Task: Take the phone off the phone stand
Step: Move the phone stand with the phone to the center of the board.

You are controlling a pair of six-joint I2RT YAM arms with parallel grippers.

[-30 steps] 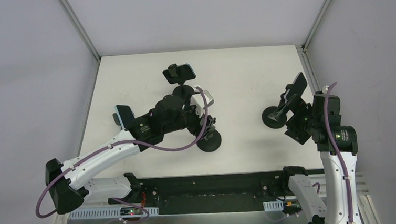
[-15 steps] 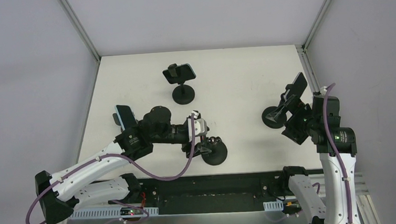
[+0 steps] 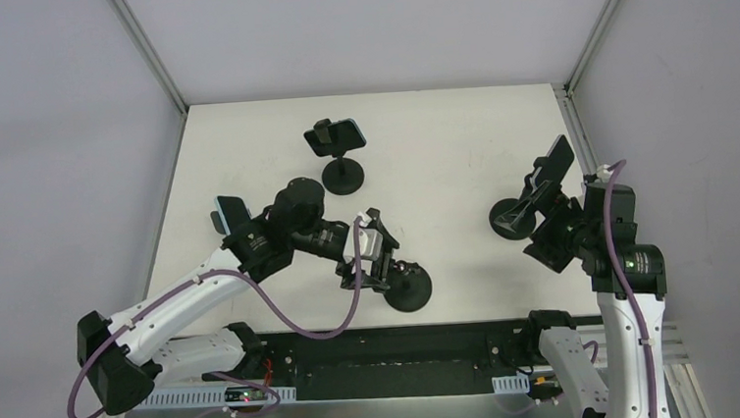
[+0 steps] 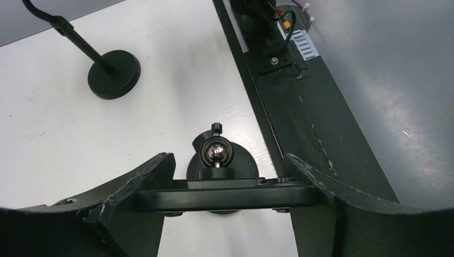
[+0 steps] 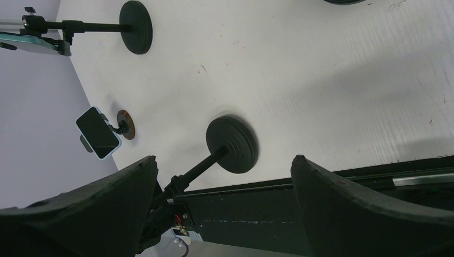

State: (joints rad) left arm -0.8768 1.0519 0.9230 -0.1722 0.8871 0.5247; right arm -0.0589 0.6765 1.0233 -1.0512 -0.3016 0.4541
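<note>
My left hand [image 4: 229, 171] grips the black phone [image 4: 227, 197] by its two ends, well above the desk [image 4: 53, 150] near its front edge. The stand [image 4: 217, 152] sits just to the front and right of it; I can't quite tell whether the phone is clear of it. My right hand [image 5: 223, 163] is spread wide, holding nothing.

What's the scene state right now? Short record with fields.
left hand: shut on a flat black slab seen edge-on, likely the phone
stand: just to the front and right of that hand; joined to the phone or not, cannot tell
right hand: open, empty
other phones: back, left, right, each on its own stand
</note>
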